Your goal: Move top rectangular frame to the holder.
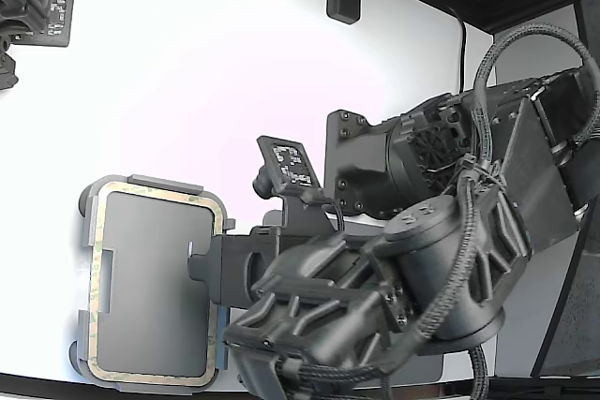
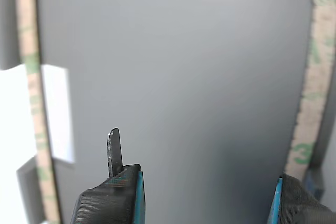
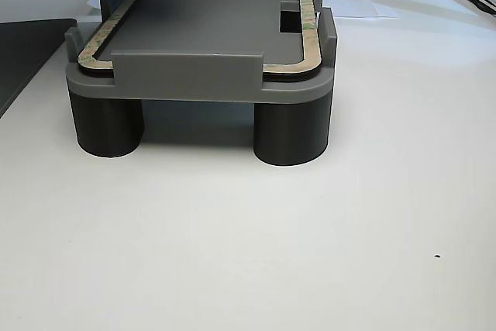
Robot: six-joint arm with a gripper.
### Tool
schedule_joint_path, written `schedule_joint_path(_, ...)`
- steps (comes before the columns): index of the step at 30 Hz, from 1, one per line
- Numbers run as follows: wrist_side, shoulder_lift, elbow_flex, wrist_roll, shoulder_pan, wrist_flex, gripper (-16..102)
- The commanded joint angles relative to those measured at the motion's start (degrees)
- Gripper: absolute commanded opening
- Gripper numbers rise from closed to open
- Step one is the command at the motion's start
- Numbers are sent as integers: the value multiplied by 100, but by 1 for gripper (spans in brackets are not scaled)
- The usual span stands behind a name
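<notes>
You have a plain white surface (image 3: 248,253) with black brackets along its far edge in the exterior view. The arm holds the hand (image 2: 207,198) over the tray there. Your wrist view shows its two blue-edged fingers (image 2: 137,200) spread apart, gripping nothing, over the tray floor. The thin tan-olive speckled rectangular frame (image 1: 97,259) lies seated inside the light grey tabbed holder tray (image 3: 186,75) on dark cylindrical legs.

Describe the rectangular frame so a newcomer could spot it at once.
Find the white table, then the grey holder raised on dark round legs. The frame lies flat inside its edge tabs: a thin tan-olive speckled band with rounded corners, the only pale, patterned outline around the plain grey middle.
</notes>
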Motion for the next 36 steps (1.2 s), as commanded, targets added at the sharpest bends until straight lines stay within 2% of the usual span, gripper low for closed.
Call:
schedule_joint_path(1,624,299,-562,-598,18,44,100)
schedule_joint_path(5,1266,738,-642,-2637,44,-62,100)
schedule_joint_path(7,1538,1143,-387,-3683,18,-334,100)
schedule_joint_path(13,1644,3182,1547,-7831,-571,-1600,100)
schedule_joint_path(15,1556,4043,2549,-8824,-861,-2294,100)
schedule_joint_path(18,949,5159,3753,-9967,-1354,-2936,100)
schedule_joint_path(23,-105,6346,4931,-10767,-2276,-3050,100)
schedule_joint_path(26,-519,7031,5704,-10907,-2681,-3120,100)
schedule_joint_path(33,-809,8692,7515,-11312,-2997,-3516,100)
schedule_joint_path(36,-826,9070,7945,-11312,-2997,-3393,100)
